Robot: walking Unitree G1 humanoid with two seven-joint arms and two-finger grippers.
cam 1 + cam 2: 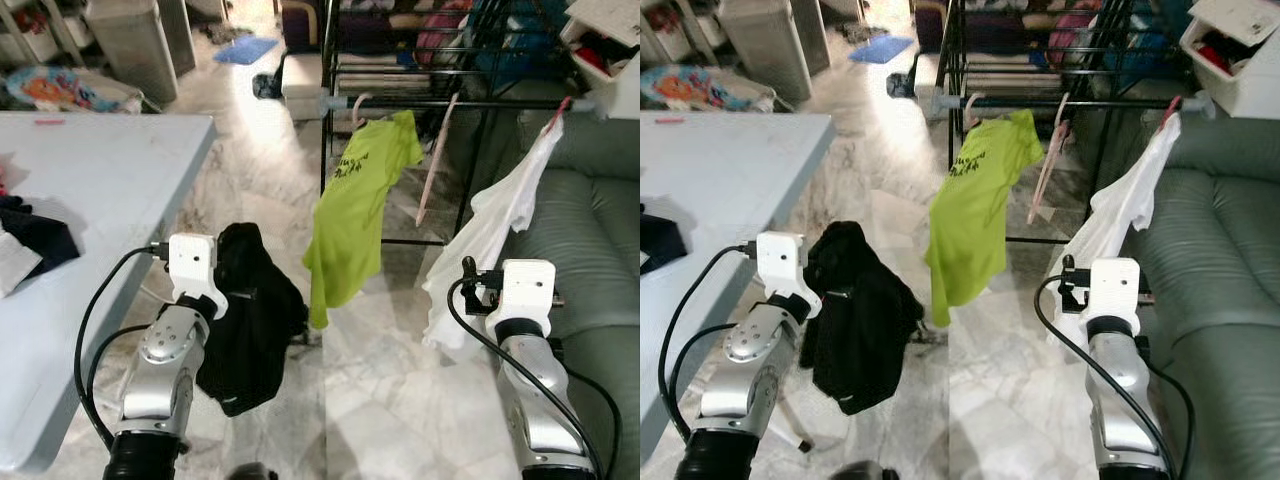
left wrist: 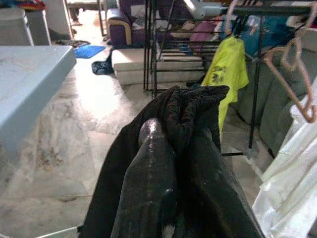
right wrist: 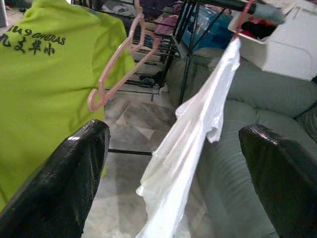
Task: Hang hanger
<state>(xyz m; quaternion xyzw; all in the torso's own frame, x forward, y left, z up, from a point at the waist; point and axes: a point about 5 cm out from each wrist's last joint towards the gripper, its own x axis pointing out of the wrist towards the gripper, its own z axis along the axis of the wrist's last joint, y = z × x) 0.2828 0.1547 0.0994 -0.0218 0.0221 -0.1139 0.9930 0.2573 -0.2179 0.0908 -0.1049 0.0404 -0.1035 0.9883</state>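
— Holding what? — Left end effector [image 2: 163, 163] clamped on black garment [image 1: 250, 320], near left; right end effector [image 3: 173, 178] apart, empty.
— Where next? — Rail [image 1: 450, 103] runs left-right, far ahead.

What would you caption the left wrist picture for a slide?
Left gripper shut on a black garment, facing a rail with a lime-green shirt and an empty pink hanger.

Gripping black garment [image 2: 188, 163] between left gripper [image 2: 168, 148] fingers; hanging beyond on rail [image 2: 257, 9]: yellow-green shirt [image 2: 229, 74], empty pink hanger [image 2: 292, 74].
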